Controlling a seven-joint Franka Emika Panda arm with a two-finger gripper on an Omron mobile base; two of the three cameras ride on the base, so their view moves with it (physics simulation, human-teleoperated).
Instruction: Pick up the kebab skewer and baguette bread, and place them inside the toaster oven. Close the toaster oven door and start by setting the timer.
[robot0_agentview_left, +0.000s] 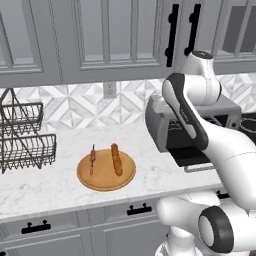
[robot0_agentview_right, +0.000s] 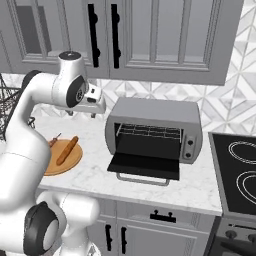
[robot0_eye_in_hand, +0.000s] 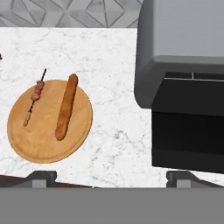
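The hand (robot0_eye_in_hand: 111, 177) hangs high above the tabletop (robot0_eye_in_hand: 113, 127) with its two fingers spread wide and nothing between them. Below it, a round wooden board (robot0_eye_in_hand: 48, 135) lies on the white marble tabletop, to the left of the toaster oven (robot0_agentview_right: 155, 127). The kebab skewer (robot0_eye_in_hand: 35, 97) and the baguette bread (robot0_eye_in_hand: 66, 106) both rest on the board, side by side and apart, the skewer nearer the board's left edge. The toaster oven sits against the tiled wall, its knob panel (robot0_agentview_right: 189, 145) at the right of the front. The toaster oven door (robot0_agentview_right: 145, 165) is folded down flat, and the wire rack (robot0_agentview_right: 149, 131) inside is bare. A wire basket rack (robot0_agentview_left: 22, 137) stands further left on the tabletop, and a black stovetop (robot0_agentview_right: 237, 172) lies to the right of the oven.
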